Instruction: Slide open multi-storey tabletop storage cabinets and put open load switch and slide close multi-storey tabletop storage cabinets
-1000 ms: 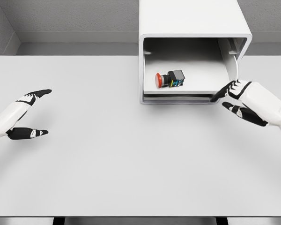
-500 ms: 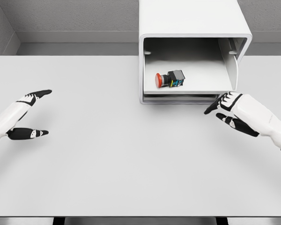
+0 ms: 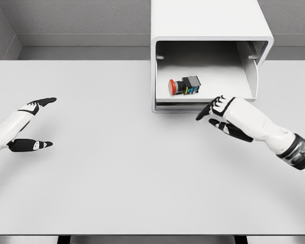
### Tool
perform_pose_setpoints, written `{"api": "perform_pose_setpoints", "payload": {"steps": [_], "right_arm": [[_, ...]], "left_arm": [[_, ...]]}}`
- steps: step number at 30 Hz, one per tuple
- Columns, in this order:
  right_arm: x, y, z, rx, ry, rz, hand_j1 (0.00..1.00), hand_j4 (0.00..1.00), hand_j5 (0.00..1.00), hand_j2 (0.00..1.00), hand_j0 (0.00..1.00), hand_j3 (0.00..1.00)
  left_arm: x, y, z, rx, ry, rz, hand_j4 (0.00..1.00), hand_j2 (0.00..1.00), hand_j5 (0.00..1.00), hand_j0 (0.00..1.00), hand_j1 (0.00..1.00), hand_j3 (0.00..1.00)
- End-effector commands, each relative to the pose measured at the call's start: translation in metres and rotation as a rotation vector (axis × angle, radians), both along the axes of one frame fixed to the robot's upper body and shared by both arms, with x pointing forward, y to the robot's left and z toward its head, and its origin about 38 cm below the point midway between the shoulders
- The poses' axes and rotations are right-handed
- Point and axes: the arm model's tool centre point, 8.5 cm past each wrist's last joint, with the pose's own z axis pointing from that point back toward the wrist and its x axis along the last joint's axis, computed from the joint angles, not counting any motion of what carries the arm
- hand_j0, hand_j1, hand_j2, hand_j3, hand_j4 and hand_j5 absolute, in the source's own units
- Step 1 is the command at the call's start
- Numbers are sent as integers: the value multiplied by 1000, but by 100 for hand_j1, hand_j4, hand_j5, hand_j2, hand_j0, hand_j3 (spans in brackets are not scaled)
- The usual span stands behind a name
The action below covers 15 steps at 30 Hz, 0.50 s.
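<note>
Wide white table (image 3: 117, 193) with a smooth matte top, filling most of the view from the left edge to the right. Grey textured back wall (image 3: 81, 15) behind it, with a paler grey ledge (image 3: 81, 39) along its foot. Second grey wall (image 3: 1, 30) at the left, meeting the back wall in a corner. Dark table supports (image 3: 64, 239) just visible beneath the near edge. Soft, even lighting from above; faint, diffuse shadows on the tabletop.

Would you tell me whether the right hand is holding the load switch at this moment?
No, the load switch lies inside the open cabinet, while the right hand hovers empty in front of it.
</note>
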Motion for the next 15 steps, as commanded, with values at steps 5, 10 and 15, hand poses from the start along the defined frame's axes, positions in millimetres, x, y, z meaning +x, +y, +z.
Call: {"api": "perform_pose_setpoints", "payload": {"steps": [5, 10, 15], "right_arm": [[11, -3, -16, -14, 54, -15, 56, 56, 56, 56, 56, 56], [22, 0, -16, -1, 52, -22, 56, 56, 56, 56, 56, 56], [37, -4, -15, -10, 53, -43, 58, 58, 58, 58, 58, 58]], "left_arm": [[0, 0, 0, -9, 0, 1, 100, 100, 100, 100, 100, 100], [-2, 1, -1, -7, 4, 3, 100, 100, 100, 100, 100, 100], [-2, 1, -1, -10, 4, 3, 100, 100, 100, 100, 100, 100]]}}
